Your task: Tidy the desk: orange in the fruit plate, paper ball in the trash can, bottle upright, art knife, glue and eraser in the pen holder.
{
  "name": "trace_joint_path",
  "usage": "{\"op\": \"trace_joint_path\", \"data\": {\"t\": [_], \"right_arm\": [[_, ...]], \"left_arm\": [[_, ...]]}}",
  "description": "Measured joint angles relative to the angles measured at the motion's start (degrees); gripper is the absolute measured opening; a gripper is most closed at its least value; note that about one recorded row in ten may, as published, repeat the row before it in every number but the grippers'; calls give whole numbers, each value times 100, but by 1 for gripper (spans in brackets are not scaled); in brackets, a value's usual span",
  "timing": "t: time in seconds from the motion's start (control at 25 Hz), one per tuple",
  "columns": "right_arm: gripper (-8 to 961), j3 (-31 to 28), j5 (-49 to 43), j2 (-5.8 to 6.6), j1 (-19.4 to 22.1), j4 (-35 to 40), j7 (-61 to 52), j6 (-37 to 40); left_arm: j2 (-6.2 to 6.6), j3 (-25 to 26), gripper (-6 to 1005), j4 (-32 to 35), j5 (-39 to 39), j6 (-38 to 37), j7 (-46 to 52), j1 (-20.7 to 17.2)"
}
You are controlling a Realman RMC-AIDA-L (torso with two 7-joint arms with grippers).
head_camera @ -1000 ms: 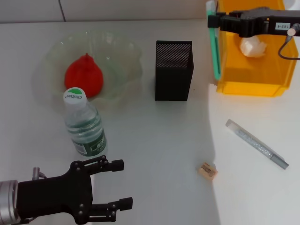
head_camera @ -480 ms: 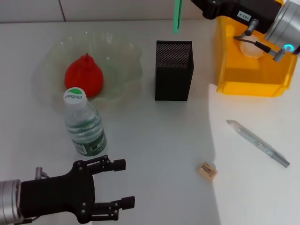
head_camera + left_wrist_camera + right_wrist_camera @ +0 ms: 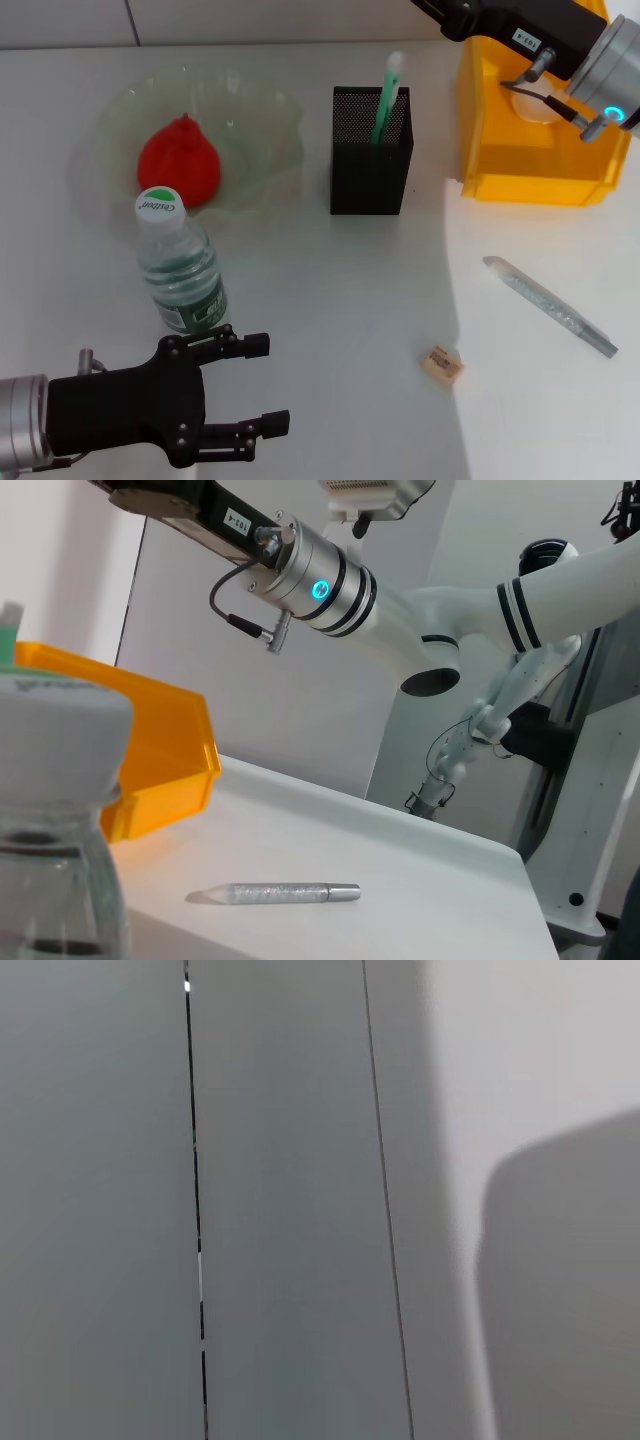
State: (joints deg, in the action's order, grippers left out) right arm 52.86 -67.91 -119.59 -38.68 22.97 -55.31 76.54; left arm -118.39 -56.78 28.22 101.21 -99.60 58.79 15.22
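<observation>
The orange (image 3: 178, 160) lies in the pale green fruit plate (image 3: 270, 115). In front of the plate the bottle (image 3: 180, 265) stands upright, its cap (image 3: 50, 730) close in the left wrist view. My left gripper (image 3: 265, 385) hovers open just in front of the bottle, holding nothing. A slim green tool (image 3: 386, 95), apparently the art knife, stands in the black mesh pen holder (image 3: 370, 170). My right gripper (image 3: 470, 15) is above and behind the holder, its tips cut off. The paper ball (image 3: 528, 103) rests in the yellow-orange trash can (image 3: 540, 160). The eraser (image 3: 442, 363) lies on the desk.
A silver pen-shaped stick (image 3: 550, 305), possibly the glue, lies on the desk right of the eraser; it also shows as the stick (image 3: 275, 892) in the left wrist view. The right wrist view holds only a grey wall.
My right gripper carried the green tool from beside the trash can leftward to above the pen holder; the tool now stands inside it, free of the gripper. The left gripper barely shifted.
</observation>
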Motion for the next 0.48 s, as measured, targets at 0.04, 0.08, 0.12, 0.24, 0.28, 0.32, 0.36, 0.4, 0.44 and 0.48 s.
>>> {"op": "trace_joint_path", "data": {"t": [0.04, 0.08, 0.12, 0.24, 0.28, 0.32, 0.36, 0.4, 0.44, 0.48], "right_arm": [[303, 2, 0, 2, 2, -1, -15, 0], [326, 2, 0, 2, 2, -1, -15, 0], [348, 4, -4, 5, 1, 8, -40, 0], [472, 53, -104, 33, 9, 189, -396, 19], [514, 122, -269, 57, 40, 399, -674, 35], [555, 180, -429, 82, 70, 640, -954, 53], [597, 294, -770, 117, 131, 1037, -1426, 76], [604, 408, -1193, 158, 195, 1522, -1964, 113], [611, 507, -1605, 207, 229, 2056, -2472, 172], [618, 587, -2185, 253, 240, 2599, -3087, 345]], "left_arm": [[0, 0, 842, 0, 1, 0, 0, 1], [0, 0, 842, 0, 1, 0, 0, 1], [0, 0, 842, 0, 1, 1, 1, 5], [3, 0, 842, 0, 3, 3, -1, 10], [4, 0, 842, 0, 4, 3, -2, 10], [4, 0, 842, 0, 4, 3, -3, 10], [5, 0, 842, 0, 4, 3, -4, 10], [6, -5, 842, 0, 5, 1, -7, 10], [6, -5, 842, 0, 5, 1, -7, 10], [7, -7, 842, -1, 5, -6, -7, 10]]}}
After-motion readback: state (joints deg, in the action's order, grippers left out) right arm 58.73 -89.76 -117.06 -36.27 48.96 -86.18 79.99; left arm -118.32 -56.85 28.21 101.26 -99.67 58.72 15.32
